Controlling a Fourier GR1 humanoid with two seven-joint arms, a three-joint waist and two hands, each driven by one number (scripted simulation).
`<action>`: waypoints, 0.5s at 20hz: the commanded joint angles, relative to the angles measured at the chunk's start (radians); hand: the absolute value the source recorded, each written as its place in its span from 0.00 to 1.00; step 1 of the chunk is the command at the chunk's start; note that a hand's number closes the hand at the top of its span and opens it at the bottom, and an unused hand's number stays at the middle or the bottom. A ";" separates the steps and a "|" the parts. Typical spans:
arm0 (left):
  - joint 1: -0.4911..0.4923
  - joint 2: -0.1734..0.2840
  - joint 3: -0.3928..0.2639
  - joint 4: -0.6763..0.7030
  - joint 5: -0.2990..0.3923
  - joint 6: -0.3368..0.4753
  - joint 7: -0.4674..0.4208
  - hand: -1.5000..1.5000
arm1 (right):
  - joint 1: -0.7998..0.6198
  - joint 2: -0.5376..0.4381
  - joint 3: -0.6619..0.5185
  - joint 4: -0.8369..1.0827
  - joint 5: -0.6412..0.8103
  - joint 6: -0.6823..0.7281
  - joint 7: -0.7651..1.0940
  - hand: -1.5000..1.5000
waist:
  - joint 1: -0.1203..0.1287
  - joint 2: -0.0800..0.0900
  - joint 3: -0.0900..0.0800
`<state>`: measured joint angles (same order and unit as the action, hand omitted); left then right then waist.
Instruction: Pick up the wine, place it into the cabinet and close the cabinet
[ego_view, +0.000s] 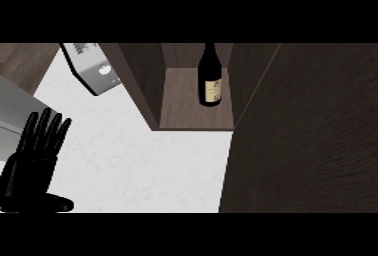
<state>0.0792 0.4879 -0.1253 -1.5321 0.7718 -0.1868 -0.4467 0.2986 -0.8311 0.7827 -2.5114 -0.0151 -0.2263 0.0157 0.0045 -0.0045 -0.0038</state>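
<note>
A dark wine bottle (210, 75) with a tan label stands upright on the shelf inside the dark wood cabinet (193, 112). The cabinet's door (306, 135) is swung open and fills the right side of the head view. My left hand (38, 145) shows at the lower left with its fingers straight and pointing up, resting above the counter and holding nothing. It is well apart from the cabinet and the bottle. My right hand does not show anywhere.
The white marble counter (148, 160) runs between my left hand and the cabinet. A grey appliance (92, 70) sits at the back left beside the cabinet's left wall. A pale grey surface (15, 107) lies at the far left edge.
</note>
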 joint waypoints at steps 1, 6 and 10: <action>0.018 0.048 0.056 0.022 0.025 -0.070 -0.008 0.00 | -0.051 0.100 0.131 -0.159 0.039 -0.016 0.130 1.00 | 0.005 0.001 0.000; 0.008 0.055 0.052 0.003 0.045 -0.086 0.027 0.00 | -0.116 0.146 0.107 -0.169 -0.029 -0.009 0.166 1.00 | 0.019 0.005 -0.002; -0.014 0.077 0.081 0.001 0.069 -0.095 0.046 0.00 | -0.169 0.196 0.102 -0.100 -0.060 0.010 0.175 1.00 | 0.039 0.010 -0.003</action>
<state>0.0816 0.5495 -0.0627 -1.5243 0.8236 -0.2690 -0.4148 0.2084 -0.7991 0.7694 -2.5040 -0.0184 -0.1808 0.0796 0.0289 0.0004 -0.0065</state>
